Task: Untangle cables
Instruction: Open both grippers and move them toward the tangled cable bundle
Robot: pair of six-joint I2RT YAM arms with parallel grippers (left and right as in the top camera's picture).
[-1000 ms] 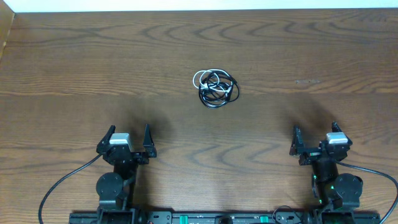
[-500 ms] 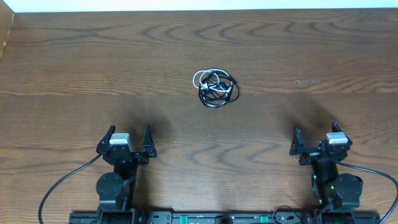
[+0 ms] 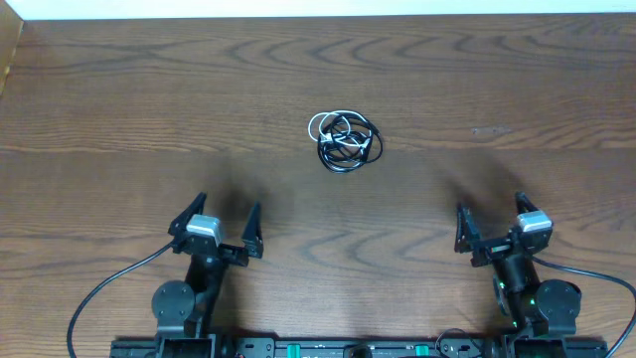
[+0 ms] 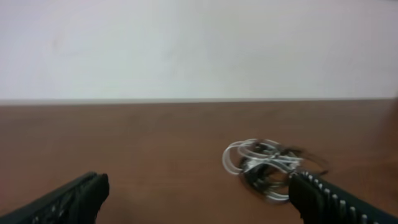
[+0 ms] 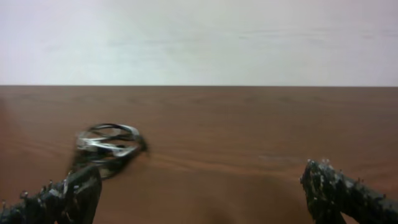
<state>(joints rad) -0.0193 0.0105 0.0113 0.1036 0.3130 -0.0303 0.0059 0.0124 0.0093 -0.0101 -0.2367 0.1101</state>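
Observation:
The cables [image 3: 344, 140] lie in one small knot of black and white loops on the wooden table [image 3: 119, 99], slightly past its middle. The left wrist view shows this knot [image 4: 267, 168] ahead and to the right, just beyond the right fingertip. In the right wrist view the knot [image 5: 109, 146] sits ahead on the left, blurred. My left gripper [image 3: 229, 204] is open near the front edge, well short of the cables and to their left. My right gripper [image 3: 489, 204] is open too, short of them and to their right. Nothing is between either pair of fingers.
A pale wall strip [image 3: 318, 8] runs along the table's far edge. Thick black arm wires [image 3: 99, 293] [image 3: 596, 270] loop near the front edge beside each base. Bare wood surrounds the knot on all sides.
Both grippers have shifted inward, toward the knot of cables. The cables have not moved, and both grippers stay open.

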